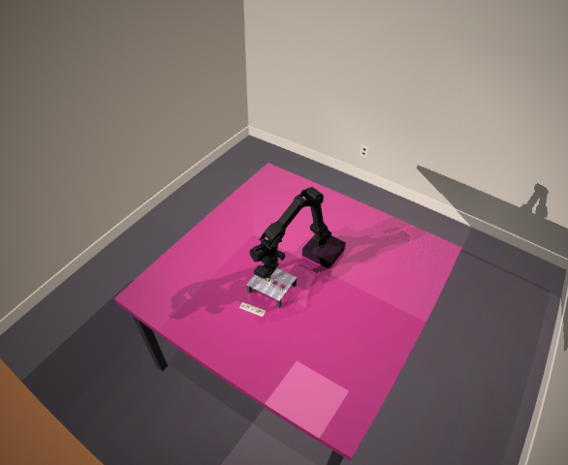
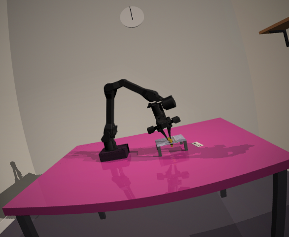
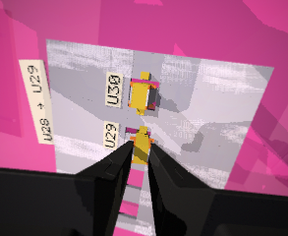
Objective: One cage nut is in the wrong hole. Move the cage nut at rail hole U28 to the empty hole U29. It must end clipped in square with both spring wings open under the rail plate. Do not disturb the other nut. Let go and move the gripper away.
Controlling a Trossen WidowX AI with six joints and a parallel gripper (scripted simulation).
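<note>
The tabletop [image 1: 374, 320] [image 2: 149, 176] [image 3: 202, 25] is pink (a loud one), the nuts [image 3: 140, 95] yellow.
</note>
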